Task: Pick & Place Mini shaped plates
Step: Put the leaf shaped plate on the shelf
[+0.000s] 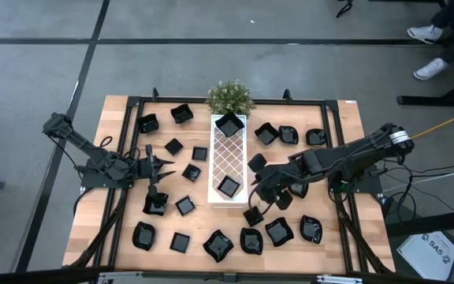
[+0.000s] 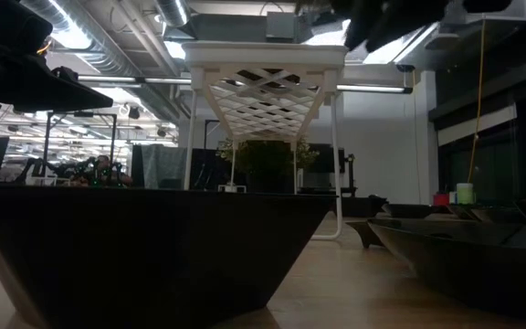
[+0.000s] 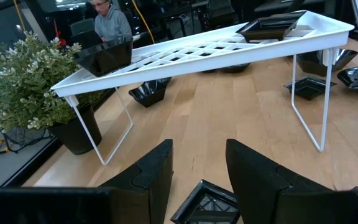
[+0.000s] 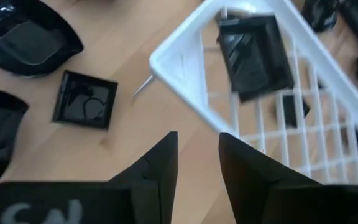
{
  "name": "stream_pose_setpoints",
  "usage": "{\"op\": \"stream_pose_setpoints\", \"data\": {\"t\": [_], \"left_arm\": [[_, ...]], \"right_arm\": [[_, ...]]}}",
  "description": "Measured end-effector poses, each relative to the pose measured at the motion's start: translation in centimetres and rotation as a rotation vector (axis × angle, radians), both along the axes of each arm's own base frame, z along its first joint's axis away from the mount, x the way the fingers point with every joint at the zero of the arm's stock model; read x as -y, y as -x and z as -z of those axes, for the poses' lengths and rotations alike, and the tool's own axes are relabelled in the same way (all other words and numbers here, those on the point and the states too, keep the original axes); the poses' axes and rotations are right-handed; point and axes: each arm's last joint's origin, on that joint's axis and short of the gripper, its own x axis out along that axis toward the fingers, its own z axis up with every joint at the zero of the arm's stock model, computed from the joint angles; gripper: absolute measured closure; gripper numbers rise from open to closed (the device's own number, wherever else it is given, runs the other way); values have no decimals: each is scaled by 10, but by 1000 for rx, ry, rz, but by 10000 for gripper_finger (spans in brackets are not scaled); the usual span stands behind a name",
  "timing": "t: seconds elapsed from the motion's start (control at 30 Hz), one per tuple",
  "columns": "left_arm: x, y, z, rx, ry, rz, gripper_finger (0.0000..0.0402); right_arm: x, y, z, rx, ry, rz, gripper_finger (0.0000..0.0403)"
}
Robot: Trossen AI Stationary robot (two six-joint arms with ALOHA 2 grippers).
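hovering just off the tray's right near corner, the right gripper has its fingers apart with nothing between them. two plates sit on the tray, one at the far end by the plant and one at the near end. the rest of the plates lie scattered on the table on both sides. the left gripper waits left of the tray, fingers apart, above a square plate on the wood.
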Motion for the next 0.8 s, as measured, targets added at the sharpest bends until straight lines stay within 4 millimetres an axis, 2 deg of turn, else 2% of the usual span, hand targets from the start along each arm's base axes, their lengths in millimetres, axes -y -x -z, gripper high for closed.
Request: {"op": "stream_pose_setpoints", "data": {"t": [0.33, 0.67, 0.8], "left_arm": [[0, 0, 0, 0, 0, 0, 258], [0, 0, 0, 0, 0, 0, 258], [0, 0, 0, 0, 0, 0, 258]], "right_arm": [[19, 24, -1, -110, -107, 271, 302], [54, 43, 43, -185, -126, 566, 306], [70, 53, 55, -160, -181, 692, 306]]}}
